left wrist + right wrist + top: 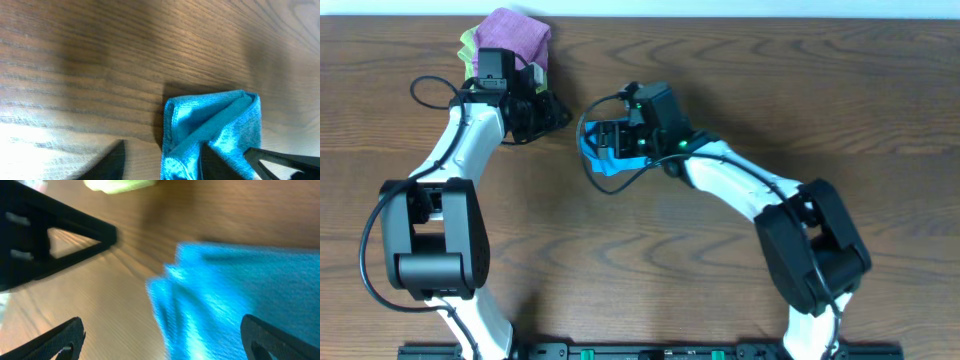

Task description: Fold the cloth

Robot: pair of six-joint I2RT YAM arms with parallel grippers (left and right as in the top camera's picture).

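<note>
Overhead view shows the blue cloth (597,160) near the middle of the table (740,60), already bunched into a small, fairly neat packet. The right gripper (605,138) hangs right over it and the left gripper (548,112) sits just beside it on the left. Further back-left is a stack of other cloths (510,35), purple on top.

My read is that it's at the last fold or just tidying up. To do that well, I'd grab the loose layered edge, not the whole bundle. The left wrist camera shows the cloth (215,135) with a ridge where the layers overlap, so pinch there and get every layer. Lift low, carry it across, then lay it flat so the corners line up. Keep the other arm out of the way, since the two are pretty close.

The right gripper (162,325) is wide open and holding nothing. Its fingers straddle the cloth's edge (250,290), but the picture is too blurry to say if they touch. The left gripper (185,147) is partly open and empty too, with the cloth's near edge lying between its fingers.
</note>
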